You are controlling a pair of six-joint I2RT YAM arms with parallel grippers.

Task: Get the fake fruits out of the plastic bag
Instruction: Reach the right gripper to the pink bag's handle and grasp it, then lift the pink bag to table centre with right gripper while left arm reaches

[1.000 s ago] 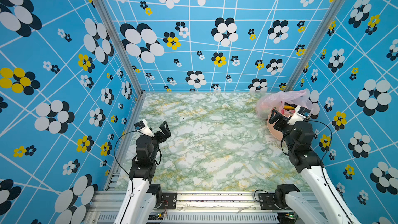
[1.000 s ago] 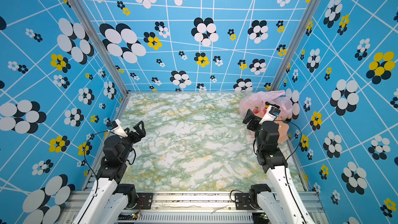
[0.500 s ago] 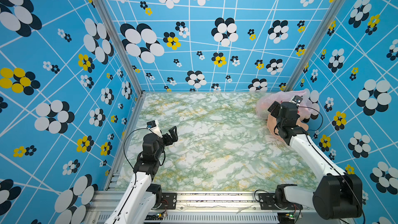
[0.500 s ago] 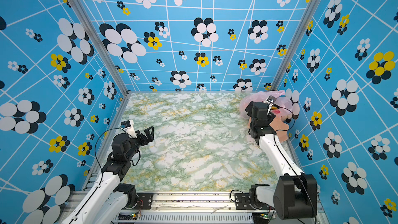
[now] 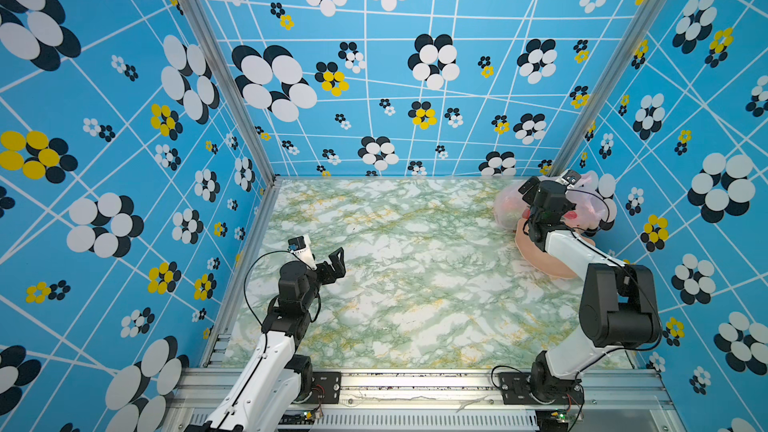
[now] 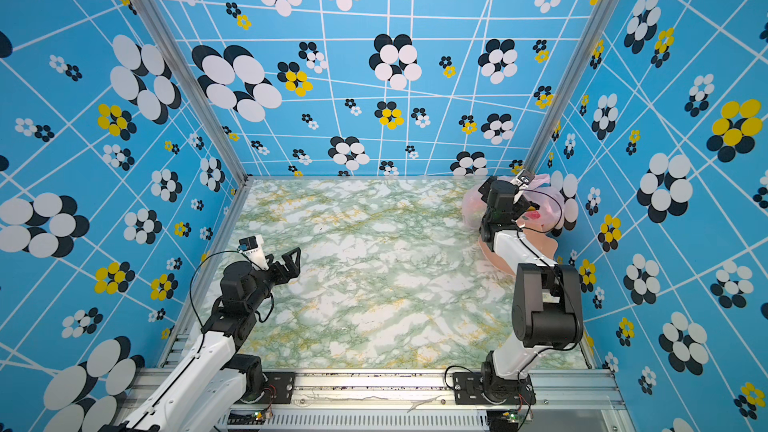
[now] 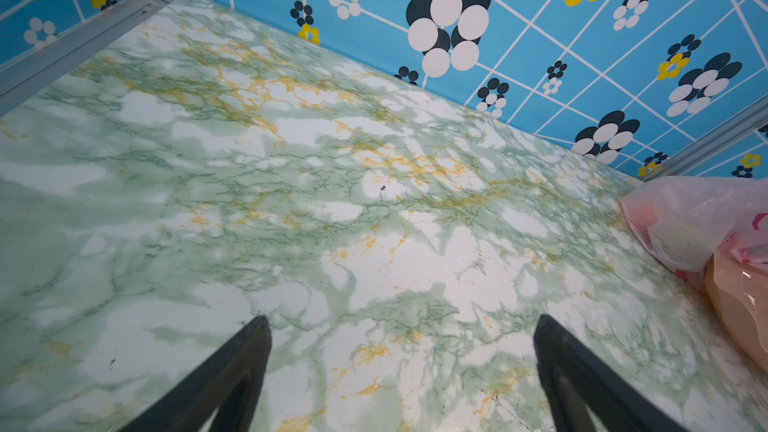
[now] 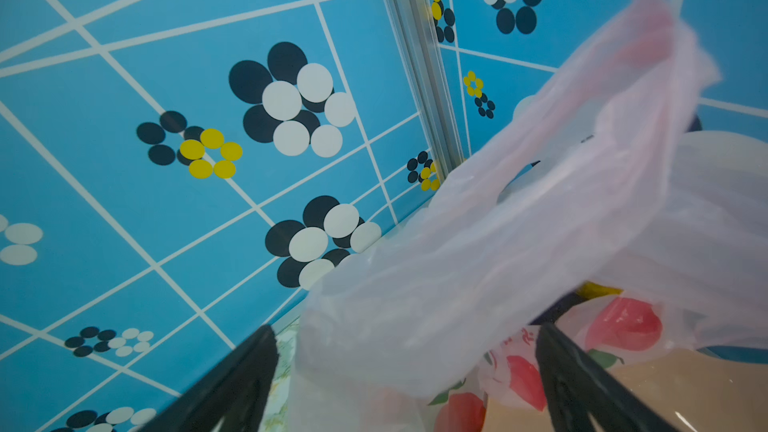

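In the far right corner of the table: thin translucent pink plastic bag with red fruit prints [image 5: 509,205], slumped against the wall and touching the peach-coloured scalloped bowl [image 5: 552,268] just in front of it. The fake fruits cannot be made out; the bag's film hides what it holds.

Changes since a second ago:
- Right arm: then already reaching over the bowl, now stretched further out over the bowl to the bag.
- Right gripper [image 8: 405,332]: jaws spread wide, as before. In the right wrist view a raised fold of the bag lies between the black fingers [image 8: 249,367]. Nothing is pinched; whether it touches the film cannot be told.
- Left gripper [image 7: 401,322]: now a little further out over the table, jaws spread wide as before, holding nothing, well apart from the bag.
- Bag and bowl: same corner.

Surface: glossy tabletop in green-and-white marble pattern with yellow veins [image 5: 415,268].

Room: three blue walls with white crossing lines and black, white and yellow flower prints [image 5: 374,76]; aluminium corner posts [image 5: 216,72]; aluminium front rail [image 5: 415,384] carrying both arm bases.
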